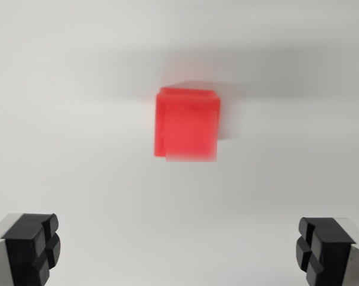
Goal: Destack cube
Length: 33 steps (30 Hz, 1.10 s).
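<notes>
Red cube, blurred, at frame centre on white surface point(78, 119). End effector point(179, 250) spread wide, empty, at lower edge. Risk: off-centre descent nudging the cube.

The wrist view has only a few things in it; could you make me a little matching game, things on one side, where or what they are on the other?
Things:
1. red cube
2. finger at the wrist view's left
3. finger at the wrist view's right
4. white surface

Descriptions:
A. bottom right corner, black pad
B. fills the background, pale and bare
C. centre of the picture, blurred
D. bottom left corner, black pad

Pairs: 1-C, 2-D, 3-A, 4-B. The claw is open, its fingers wide apart and well clear of the cube.
</notes>
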Each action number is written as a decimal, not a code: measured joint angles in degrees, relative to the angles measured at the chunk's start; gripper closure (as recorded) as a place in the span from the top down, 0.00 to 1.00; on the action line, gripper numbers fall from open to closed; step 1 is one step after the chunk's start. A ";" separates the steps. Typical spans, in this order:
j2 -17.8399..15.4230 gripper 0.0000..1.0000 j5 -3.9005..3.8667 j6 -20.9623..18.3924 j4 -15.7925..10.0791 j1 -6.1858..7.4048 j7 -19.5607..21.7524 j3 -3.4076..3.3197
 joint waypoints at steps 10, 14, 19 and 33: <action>-3.06 1.00 -0.26 -4.92 1.91 0.00 0.18 -0.01; -4.08 1.00 -0.33 -6.79 2.77 0.00 0.22 -0.01; -4.95 1.00 -0.42 -8.70 3.79 0.00 0.27 -0.02; -6.49 1.00 -0.54 -12.39 5.92 0.00 0.38 -0.02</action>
